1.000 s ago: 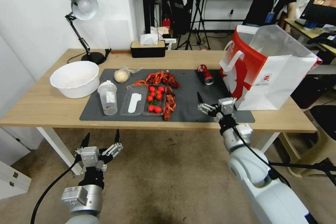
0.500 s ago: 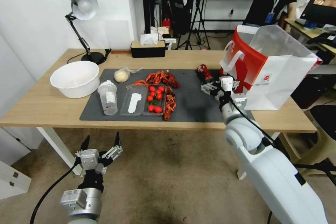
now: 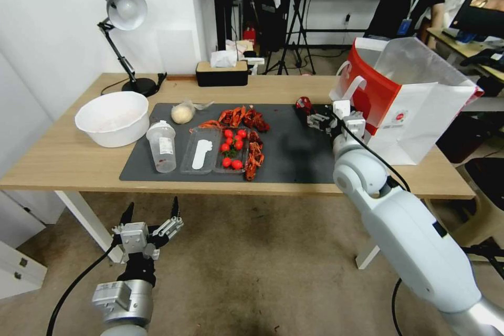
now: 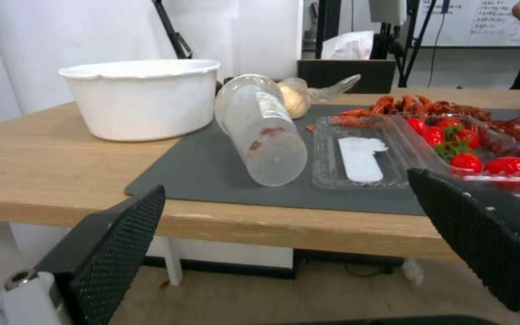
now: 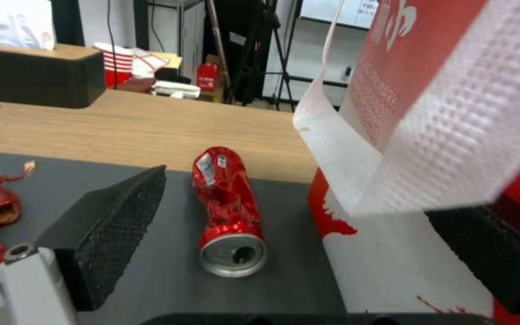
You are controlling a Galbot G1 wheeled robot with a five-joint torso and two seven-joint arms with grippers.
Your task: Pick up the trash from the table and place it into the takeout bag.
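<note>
One crushed red can (image 5: 229, 216) lay on its side near the table's (image 3: 68, 160) far right edge, just beside the takeout bag (image 3: 415, 115). The right gripper (image 3: 317, 117) was held spread above and short of it, presumably for grasping; the left gripper (image 3: 150, 210) was parked spread in front of the table's front edge.

Right gripper (image 3: 319, 117) is out over the dark mat (image 3: 286, 153), above and short of the red can (image 3: 303, 104), which lies just beside the takeout bag (image 3: 404, 110). Its fingers are wide open. Left gripper (image 3: 150, 215) is held in front of the table (image 3: 63, 160), fingers spread wide, nothing in them. Farther from the bag along the mat: crayfish shells (image 3: 247, 117), tomatoes in a clear tray (image 3: 232, 149), a bottle (image 3: 161, 146), a bagged bun (image 3: 182, 113).
</note>
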